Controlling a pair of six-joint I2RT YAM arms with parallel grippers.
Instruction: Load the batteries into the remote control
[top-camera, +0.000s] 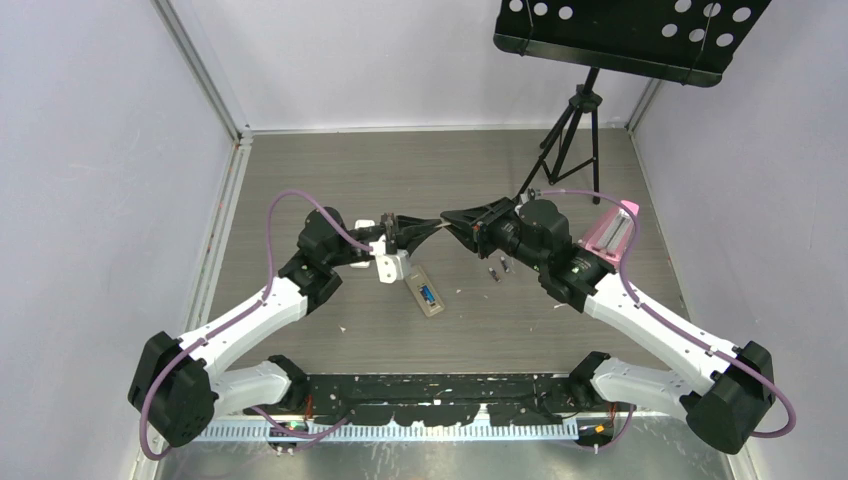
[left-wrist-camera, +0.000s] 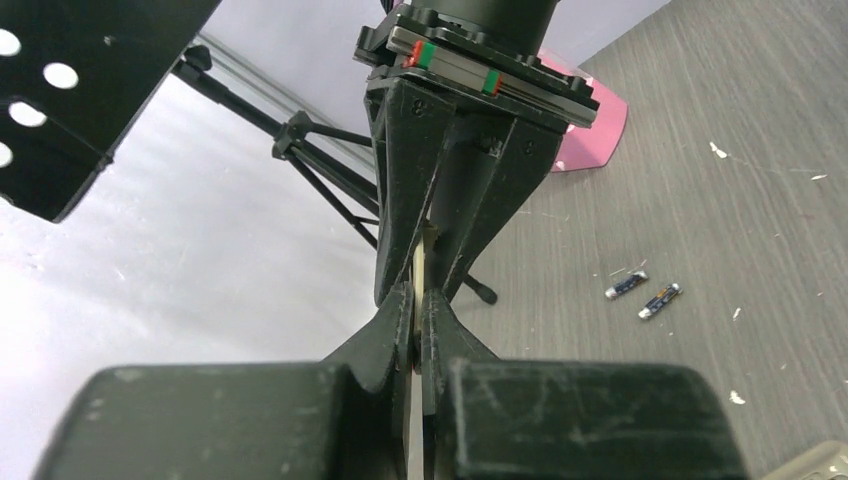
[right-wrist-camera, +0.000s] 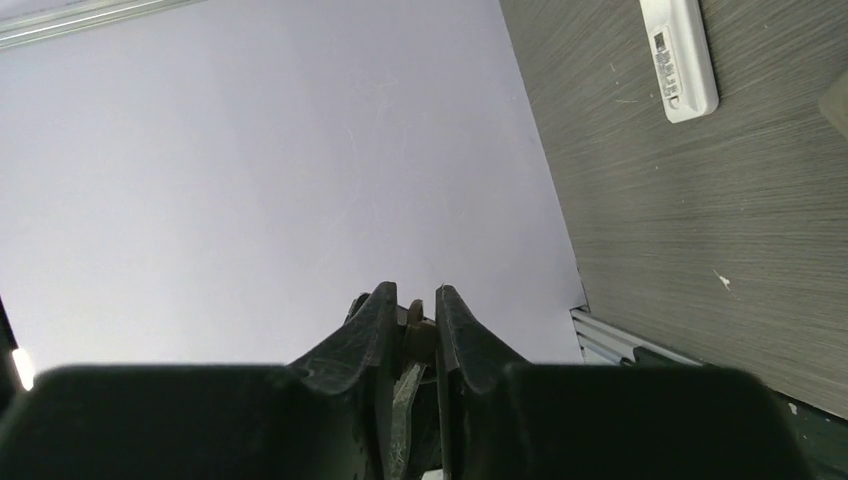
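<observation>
Left hand: jaws fully closed, pinching a thin pale strip seen edge-on, held up off the tabletop above its middle.

Right hand: meets the left tip to tip. Jaws narrow, 1 on each side of the same strip. Cannot tell whether the pads are pressing it. What the strip is stays unclear; likely the remote's battery cover, but that is a guess.

Remote control: flat on the tabletop just nearward of the 2 hands, lying at a slant, recess face up. A bluish spot sits in the recess, possibly 1 cell already seated; too small to be sure.

Batteries: 2 loose ones side by side on the tabletop, a little right of the remote, apart from it and from both hands. No others seen.

White bar: beside the remote's far end, under the left hand. Pink wedge: toward the right edge.

Handling, judged:
- Batteries look light, rigid, smooth and round, so they should roll or squirt out under an off-centre pinch. Take each across the barrel at mid-length, ends left free.
- Remote looks light and stiff and will skate when pushed. Steady it by its long edges, clear of the recess.
</observation>
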